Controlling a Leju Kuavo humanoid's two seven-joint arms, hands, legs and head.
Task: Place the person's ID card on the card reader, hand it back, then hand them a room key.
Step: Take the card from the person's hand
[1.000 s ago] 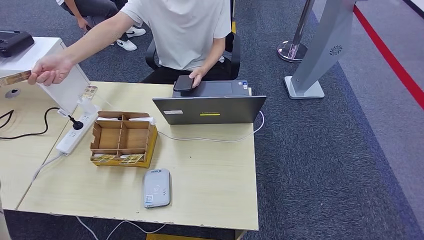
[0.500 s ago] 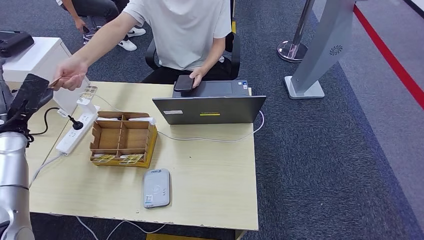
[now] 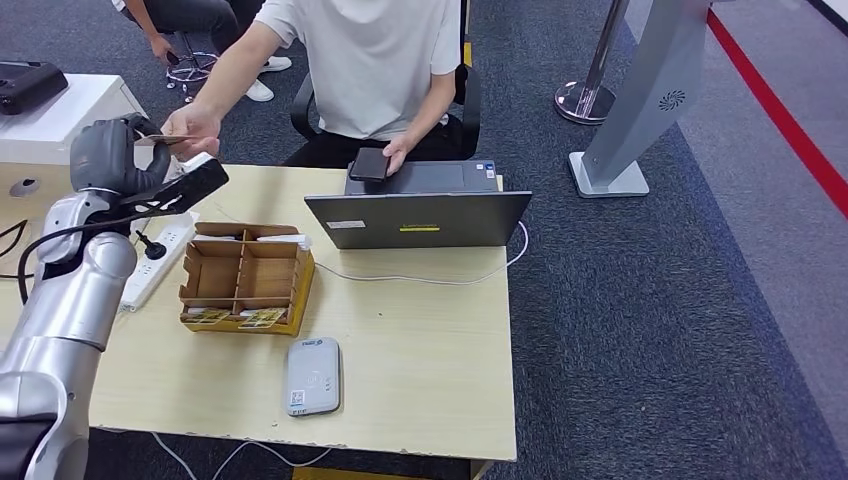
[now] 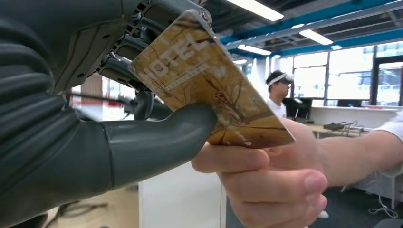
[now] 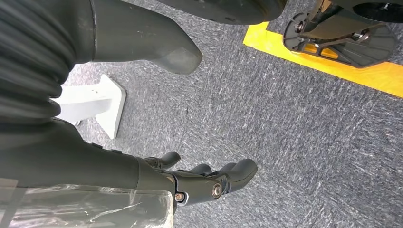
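Left wrist view shows my left hand (image 4: pixel 142 109) pinching a brown hotel-printed card (image 4: pixel 211 88) that the person's hand (image 4: pixel 266 183) also grips, so I judge a handover under way at eleven o'clock of the card reader (image 3: pixel 314 376), my right hand (image 5: pixel 209 183) hanging empty, fingers loosely curled.

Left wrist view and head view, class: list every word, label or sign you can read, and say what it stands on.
"HOTEL": on the brown card, pinched by the left hand and a person's hand.
Smaller print under it: too blurred to read.
Card reader markings, laptop yellow and white stickers: too small to read.
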